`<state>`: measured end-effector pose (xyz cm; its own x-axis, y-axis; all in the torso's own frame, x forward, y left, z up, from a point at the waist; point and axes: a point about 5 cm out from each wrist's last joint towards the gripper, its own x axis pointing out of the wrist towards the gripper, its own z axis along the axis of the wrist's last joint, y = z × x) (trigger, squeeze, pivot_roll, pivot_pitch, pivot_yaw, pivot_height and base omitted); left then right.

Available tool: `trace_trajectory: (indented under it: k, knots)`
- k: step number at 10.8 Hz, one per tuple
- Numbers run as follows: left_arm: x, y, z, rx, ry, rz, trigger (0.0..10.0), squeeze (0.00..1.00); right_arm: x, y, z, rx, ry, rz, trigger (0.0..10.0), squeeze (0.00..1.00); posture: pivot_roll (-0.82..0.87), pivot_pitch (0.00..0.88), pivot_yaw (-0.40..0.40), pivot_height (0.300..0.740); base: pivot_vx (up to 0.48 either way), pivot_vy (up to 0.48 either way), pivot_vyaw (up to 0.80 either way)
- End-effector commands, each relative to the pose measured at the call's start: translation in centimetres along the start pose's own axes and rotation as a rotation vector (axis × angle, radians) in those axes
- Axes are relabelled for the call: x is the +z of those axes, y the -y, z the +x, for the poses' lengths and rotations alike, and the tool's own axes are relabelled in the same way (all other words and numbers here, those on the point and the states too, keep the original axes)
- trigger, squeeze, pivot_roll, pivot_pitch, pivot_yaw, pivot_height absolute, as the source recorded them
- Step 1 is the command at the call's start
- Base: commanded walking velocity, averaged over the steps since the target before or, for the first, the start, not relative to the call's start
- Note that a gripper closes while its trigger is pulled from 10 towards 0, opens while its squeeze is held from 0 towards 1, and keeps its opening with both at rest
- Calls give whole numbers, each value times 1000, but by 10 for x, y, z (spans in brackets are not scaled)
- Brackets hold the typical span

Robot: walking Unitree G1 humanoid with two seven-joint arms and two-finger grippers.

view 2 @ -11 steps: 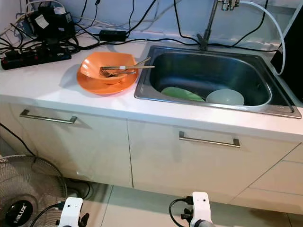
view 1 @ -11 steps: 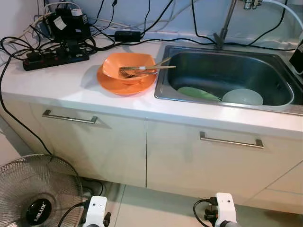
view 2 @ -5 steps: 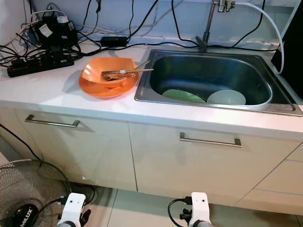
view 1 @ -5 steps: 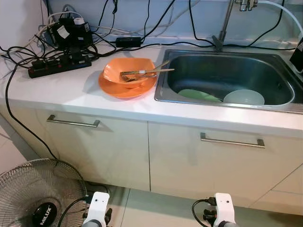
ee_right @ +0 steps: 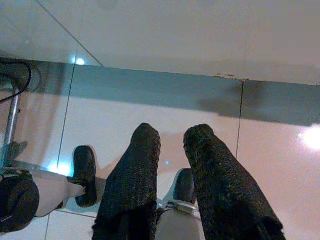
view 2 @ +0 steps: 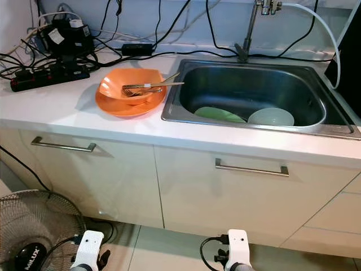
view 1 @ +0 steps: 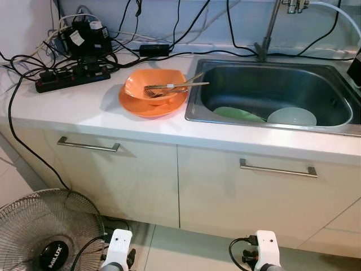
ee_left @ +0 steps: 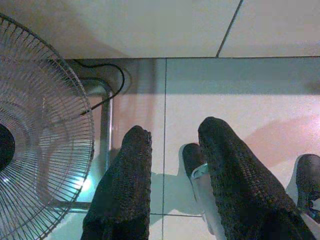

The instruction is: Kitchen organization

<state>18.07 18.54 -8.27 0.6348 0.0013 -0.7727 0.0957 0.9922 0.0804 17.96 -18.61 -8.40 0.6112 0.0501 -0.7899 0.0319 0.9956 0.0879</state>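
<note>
Approach step, I judge: both arms hang idle, left gripper (ee_left: 170, 170) and right gripper (ee_right: 172, 150) apart, empty. Orange bowl (view 1: 153, 86) with cutlery sits at the sink's (view 1: 338, 121) nine o'clock; next, reach up.

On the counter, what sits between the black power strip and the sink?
In the left eye view, an orange bowl stacked on an orange plate, cutlery laid across it, sits between the power strip and the sink.
</note>
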Motion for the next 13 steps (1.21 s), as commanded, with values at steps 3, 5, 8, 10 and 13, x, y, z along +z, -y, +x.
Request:
trace_trajectory:
  k: [3,5,8,10,13]
  knots:
    - [2,-2,0,13,4,-9,10000,0,0,2,0,-5,-9,7,10000,0,187,14,33,740,0,0,0]
    - [2,-1,0,14,3,-11,10000,0,0,2,0,-4,-9,6,10000,0,188,14,32,740,0,0,0]
    - [4,-1,1,10,13,-5,10000,0,0,1,0,-4,-5,11,10000,0,186,17,35,740,0,0,0]
    - [7,-1,1,9,28,-6,10000,0,1,1,0,-5,1,15,10000,0,184,16,36,740,0,0,0]
    - [6,-1,1,9,25,-1,10000,0,1,1,0,-8,4,14,10000,0,182,18,35,740,0,0,0]
